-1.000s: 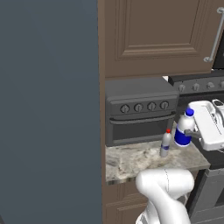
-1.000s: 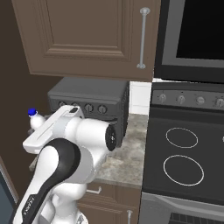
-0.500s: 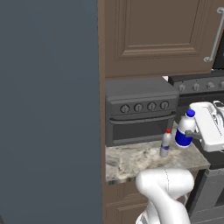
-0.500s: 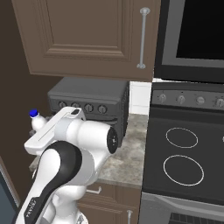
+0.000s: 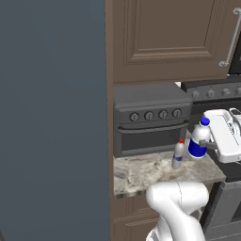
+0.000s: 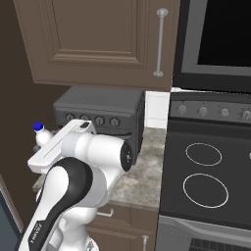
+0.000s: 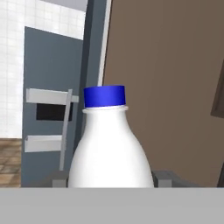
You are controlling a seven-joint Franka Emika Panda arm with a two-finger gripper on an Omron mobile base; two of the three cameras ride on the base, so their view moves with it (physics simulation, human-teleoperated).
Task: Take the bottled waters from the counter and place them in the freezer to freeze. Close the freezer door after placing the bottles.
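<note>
My gripper (image 5: 202, 145) is shut on the blue-capped bottled water (image 5: 198, 139), gripping its lower body and holding it upright by the right end of the counter (image 5: 141, 174). In the hand view this bottle (image 7: 110, 153) stands between my fingertips (image 7: 164, 177); in the right base view its cap (image 6: 38, 127) peeks out left of the arm. The red-capped bottled water (image 5: 178, 154) stands on the counter just left of the held one. The freezer (image 5: 52, 117) is the slate blue-grey wall on the left. The freezer door (image 7: 46, 78), with grey bar handle and dark display, shows behind the bottle.
A dark toaster oven (image 5: 148, 120) sits at the back of the counter behind both bottles. Brown cupboards (image 5: 164, 37) hang above. The black stovetop (image 6: 206, 181) lies to the right. A brown panel (image 7: 175, 87) stands close on the right of the hand view.
</note>
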